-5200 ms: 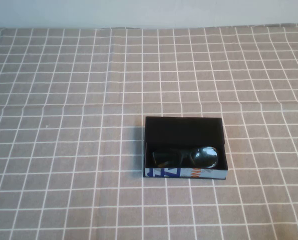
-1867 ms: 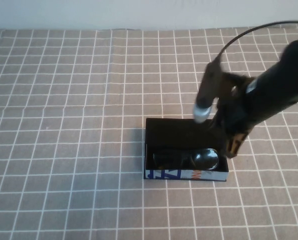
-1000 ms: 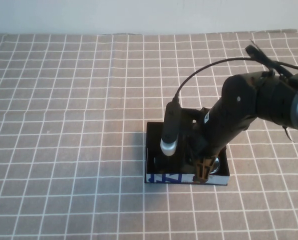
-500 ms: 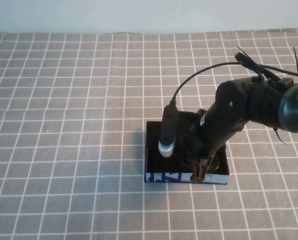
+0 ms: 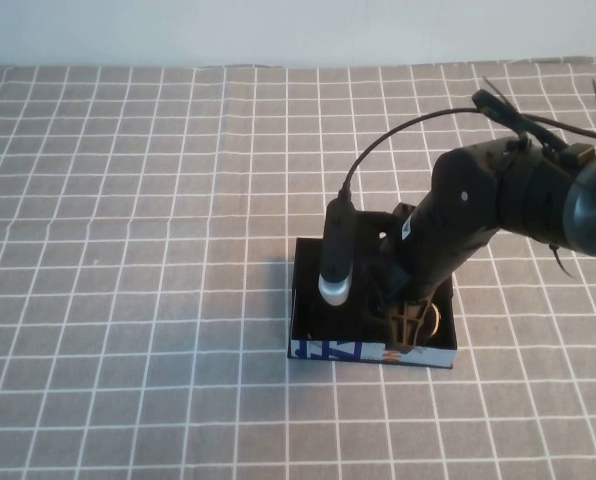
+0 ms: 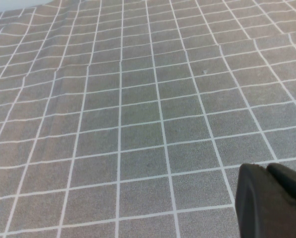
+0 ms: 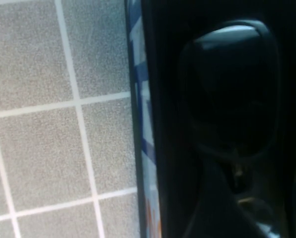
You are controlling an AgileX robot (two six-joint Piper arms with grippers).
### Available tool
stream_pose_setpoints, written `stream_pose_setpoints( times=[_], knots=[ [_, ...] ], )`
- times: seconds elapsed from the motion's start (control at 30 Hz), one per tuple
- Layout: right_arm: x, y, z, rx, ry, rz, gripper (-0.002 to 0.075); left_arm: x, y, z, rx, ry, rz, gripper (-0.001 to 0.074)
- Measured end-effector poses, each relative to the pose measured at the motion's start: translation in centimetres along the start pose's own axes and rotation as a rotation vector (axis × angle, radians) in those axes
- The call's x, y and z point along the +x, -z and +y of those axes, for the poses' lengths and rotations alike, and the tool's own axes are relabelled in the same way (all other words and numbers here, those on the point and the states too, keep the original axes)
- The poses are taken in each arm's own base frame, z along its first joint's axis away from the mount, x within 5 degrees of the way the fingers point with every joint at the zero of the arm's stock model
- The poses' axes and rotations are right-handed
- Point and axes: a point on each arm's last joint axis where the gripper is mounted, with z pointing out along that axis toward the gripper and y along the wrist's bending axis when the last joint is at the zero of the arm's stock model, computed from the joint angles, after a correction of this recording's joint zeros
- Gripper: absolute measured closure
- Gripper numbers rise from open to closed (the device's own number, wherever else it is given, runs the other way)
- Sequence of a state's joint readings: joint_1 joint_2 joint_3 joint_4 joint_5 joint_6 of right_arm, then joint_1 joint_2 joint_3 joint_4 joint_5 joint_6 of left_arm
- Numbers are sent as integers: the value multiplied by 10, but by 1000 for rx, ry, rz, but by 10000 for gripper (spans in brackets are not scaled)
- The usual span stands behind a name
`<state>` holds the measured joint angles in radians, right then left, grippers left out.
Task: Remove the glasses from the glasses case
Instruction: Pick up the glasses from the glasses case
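Note:
The glasses case lies open on the checked cloth, black inside, its near wall white with blue and orange print. My right gripper is down inside the case at its right half, over the glasses. The arm hides most of the glasses in the high view. In the right wrist view one dark squarish lens of the black glasses lies inside the case, next to the printed wall. My left gripper shows only in the left wrist view, shut and empty over bare cloth, away from the case.
The grey cloth with a white grid covers the whole table up to the pale wall at the back. The right arm's cable arcs above the case. A black tube with a white tip hangs on the arm over the case's left half.
The right arm came in from the right and lowered its gripper into the case. Over the last half second it shifted slightly right and back. The case has not moved.

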<state>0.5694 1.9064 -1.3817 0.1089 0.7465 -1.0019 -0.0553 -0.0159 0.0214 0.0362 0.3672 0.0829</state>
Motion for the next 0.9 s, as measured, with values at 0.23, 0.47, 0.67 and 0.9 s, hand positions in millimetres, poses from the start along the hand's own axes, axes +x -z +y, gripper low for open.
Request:
stream_pose_setpoints(
  times=[0.23,0.47,0.67,0.9],
  knots=[
    [-1,5,0,2,2,-3,416,0,0,0,0,0,0,739],
    [1,-9,1,-30,-18,7,416,0,0,0,0,0,0,739],
    [2,-15,3,-53,-26,18,432,0,0,0,0,0,0,739],
    [3,-21,3,-65,-31,25,561,0,0,0,0,0,0,740]
  ],
)
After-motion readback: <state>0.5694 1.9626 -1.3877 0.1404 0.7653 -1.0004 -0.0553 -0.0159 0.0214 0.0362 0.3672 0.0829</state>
